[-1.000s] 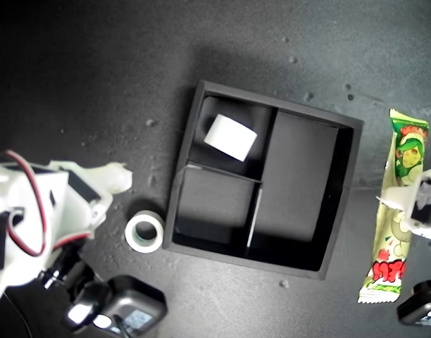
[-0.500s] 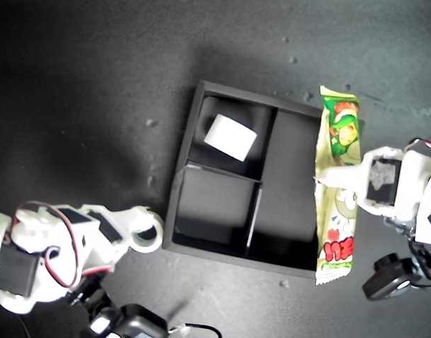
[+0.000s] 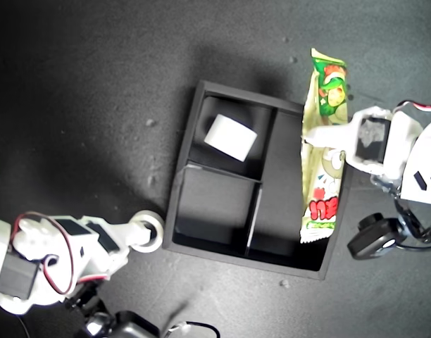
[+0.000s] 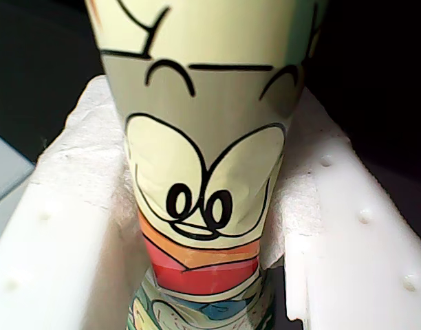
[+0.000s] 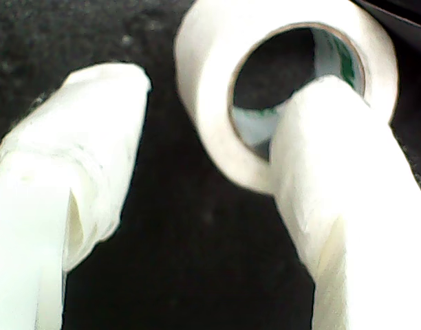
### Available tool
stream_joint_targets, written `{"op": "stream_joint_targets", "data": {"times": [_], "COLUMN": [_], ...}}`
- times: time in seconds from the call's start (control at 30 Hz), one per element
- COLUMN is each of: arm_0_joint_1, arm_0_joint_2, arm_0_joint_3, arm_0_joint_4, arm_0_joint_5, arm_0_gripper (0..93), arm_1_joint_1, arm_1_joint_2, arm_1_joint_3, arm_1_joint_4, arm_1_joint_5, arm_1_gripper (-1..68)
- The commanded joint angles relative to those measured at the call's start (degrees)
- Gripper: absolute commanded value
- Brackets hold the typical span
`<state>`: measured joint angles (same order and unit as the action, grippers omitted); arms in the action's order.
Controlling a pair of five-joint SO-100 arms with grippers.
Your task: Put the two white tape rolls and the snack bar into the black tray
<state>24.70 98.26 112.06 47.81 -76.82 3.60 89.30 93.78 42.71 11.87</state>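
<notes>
The snack bar (image 3: 322,155), green, white and red, hangs over the right side of the black tray (image 3: 175,190) in the exterior view, above its long compartment. My first gripper (image 3: 327,134) is shut on the bar's middle. In the first wrist view the snack bar (image 4: 203,172) sits squeezed between the white fingers (image 4: 66,213). A plain white tape roll (image 3: 230,136) lies in the tray's far small compartment. The smaller tape roll (image 3: 151,229) lies on the table beside the tray's near corner on the exterior view's left. My second gripper (image 5: 210,89) is open, with one fingertip (image 5: 320,124) in that roll's (image 5: 210,130) hole.
A black camera block (image 3: 374,236) hangs under the first arm at the exterior view's right. Another dark block (image 3: 124,325) sits at the bottom edge near the second arm. The tabletop (image 3: 96,84) is dark and speckled.
My first gripper carried the snack bar towards the exterior view's left, from the table to above the tray's long compartment. The second arm swung down and its finger reached into the small roll.
</notes>
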Motion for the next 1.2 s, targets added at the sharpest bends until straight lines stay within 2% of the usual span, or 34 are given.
{"op": "stream_joint_targets", "data": {"times": [0.0, 0.57, 0.67, 0.83, 1.0, 1.17], "arm_0_joint_1": [0.0, 1.23, 0.79, -1.67, -3.43, -5.98], "arm_0_joint_2": [0.7, -3.43, -5.71, -5.1, 6.33, 17.75], "arm_0_joint_3": [0.26, 5.27, 6.15, 8.26, 8.26, 0.35], "arm_0_joint_4": [-2.46, -11.25, -12.92, -15.03, -5.54, 8.79], "arm_0_joint_5": [0.0, -2.81, -4.13, -3.34, -1.05, 4.75], "arm_0_gripper": [13.8, 13.2, 10.4, 0.6, 0.1, 0.1], "arm_1_joint_1": [0.35, 1.05, 0.88, 0.35, 0.0, -1.05], "arm_1_joint_2": [0.26, 0.09, -0.79, -1.76, -1.67, -0.88], "arm_1_joint_3": [0.0, 1.58, 1.32, 1.49, 0.18, -5.8], "arm_1_joint_4": [-1.32, -3.25, -3.34, -2.9, 0.62, 7.73], "arm_1_joint_5": [0.09, 0.79, 0.62, 0.44, 0.7, 1.05], "arm_1_gripper": [-0.5, -0.4, -0.1, 11.0, 12.6, 9.8]}}
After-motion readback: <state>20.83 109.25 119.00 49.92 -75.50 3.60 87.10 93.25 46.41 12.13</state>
